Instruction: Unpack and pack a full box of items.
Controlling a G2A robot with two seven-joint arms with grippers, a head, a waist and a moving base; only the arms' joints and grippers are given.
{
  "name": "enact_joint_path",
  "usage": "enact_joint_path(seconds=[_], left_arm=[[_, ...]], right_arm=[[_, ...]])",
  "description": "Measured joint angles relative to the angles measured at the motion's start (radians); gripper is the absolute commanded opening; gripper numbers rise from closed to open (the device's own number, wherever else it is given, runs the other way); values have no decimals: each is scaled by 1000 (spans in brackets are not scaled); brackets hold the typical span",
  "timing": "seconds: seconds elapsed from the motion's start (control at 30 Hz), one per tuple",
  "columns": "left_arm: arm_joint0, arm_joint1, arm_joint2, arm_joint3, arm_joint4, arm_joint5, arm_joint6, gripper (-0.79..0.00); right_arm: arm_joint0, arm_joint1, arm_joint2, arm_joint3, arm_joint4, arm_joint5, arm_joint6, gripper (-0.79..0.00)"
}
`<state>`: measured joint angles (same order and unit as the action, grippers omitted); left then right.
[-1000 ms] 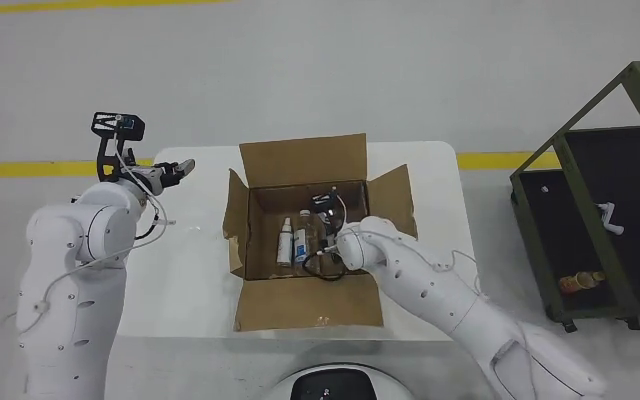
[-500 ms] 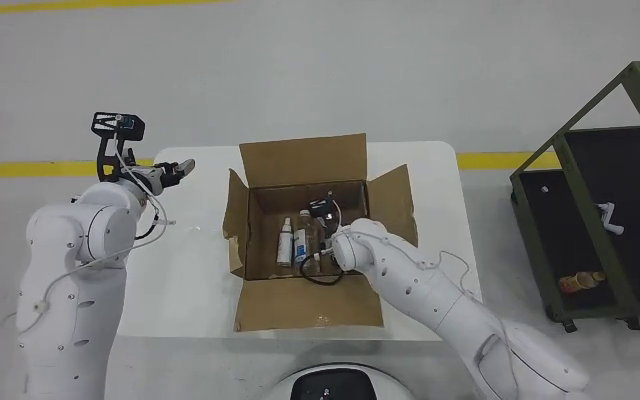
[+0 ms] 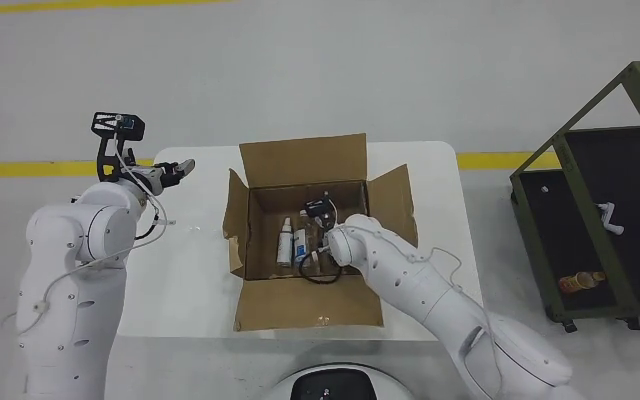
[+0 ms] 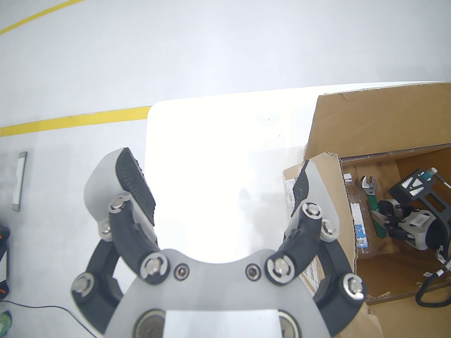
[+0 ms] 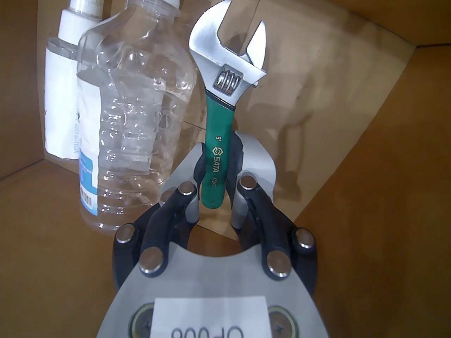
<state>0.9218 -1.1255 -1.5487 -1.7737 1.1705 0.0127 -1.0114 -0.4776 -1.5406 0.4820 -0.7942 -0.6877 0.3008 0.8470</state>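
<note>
Cardboard box [image 3: 303, 158] sits brown and open in the middle of the white table [image 3: 195, 270], with its flaps folded out. Inside it, my right gripper [image 5: 218, 163] squeezes tight on the smooth green handle of a wrench [image 5: 219, 124] with a shiny metal head. Just left of the wrench lies a clear, bumpy plastic bottle [image 5: 130, 114]. Left of that is a small white spray bottle [image 5: 63, 107]. My left gripper [image 4: 218, 177] hangs by the table's far left corner, its ribbed black pads [image 4: 135, 184] spread wide.

Overhead, two wrist views; shared box [image 3: 305, 160]
</note>
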Motion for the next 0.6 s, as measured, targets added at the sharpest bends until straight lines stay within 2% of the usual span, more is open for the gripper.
enact_joint_path(seconds=[0.53,0.6], left_arm=[[0,0,0,0,0,0,0,0],[0,0,0,0,0,0,0,0]], right_arm=[[41,-81,-3,150,14,-73,-13,-785],[44,-91,-3,168,16,-86,-16,-625]])
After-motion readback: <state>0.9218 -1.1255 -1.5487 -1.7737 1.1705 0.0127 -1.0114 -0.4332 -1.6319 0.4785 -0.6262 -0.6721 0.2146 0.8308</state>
